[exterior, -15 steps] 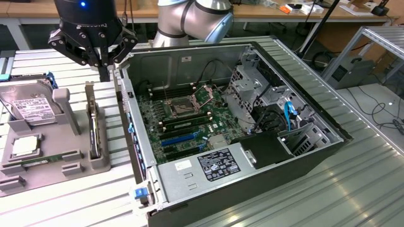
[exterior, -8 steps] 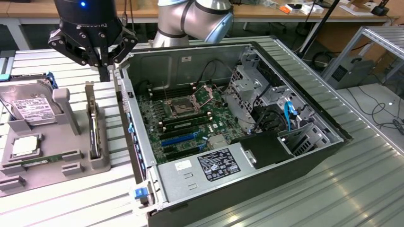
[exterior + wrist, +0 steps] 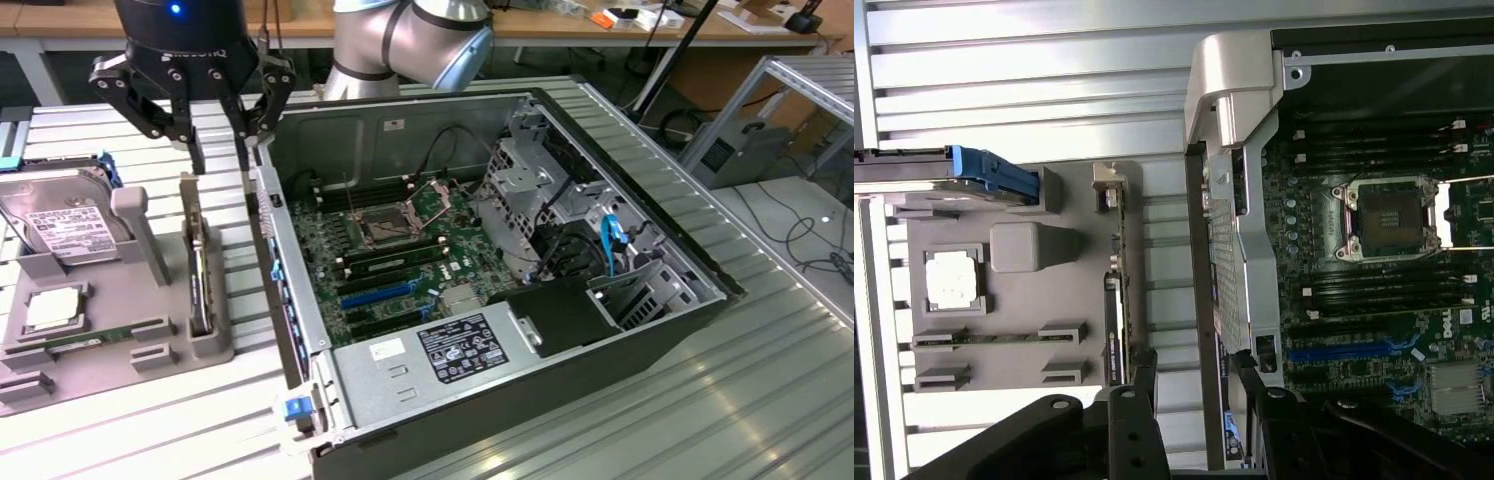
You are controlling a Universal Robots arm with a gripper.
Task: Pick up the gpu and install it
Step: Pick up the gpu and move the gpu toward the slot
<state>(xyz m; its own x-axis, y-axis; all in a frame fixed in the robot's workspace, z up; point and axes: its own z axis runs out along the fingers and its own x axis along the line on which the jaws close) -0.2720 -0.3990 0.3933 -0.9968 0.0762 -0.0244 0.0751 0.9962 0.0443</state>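
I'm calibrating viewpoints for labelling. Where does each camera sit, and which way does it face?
Exterior view: off the arm, raised, angled down into the open computer case; arm and pincer show.
Wrist view: on the wrist, looking down past the pincer's fingers at the gpu in its holder.
Shared: pincer, gpu, holder, computer case.

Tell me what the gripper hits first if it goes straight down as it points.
Most likely the gpu, standing on edge in the gray holder: one finger of the open gripper lines up over it. The other finger hangs near the case wall; depth is unclear.
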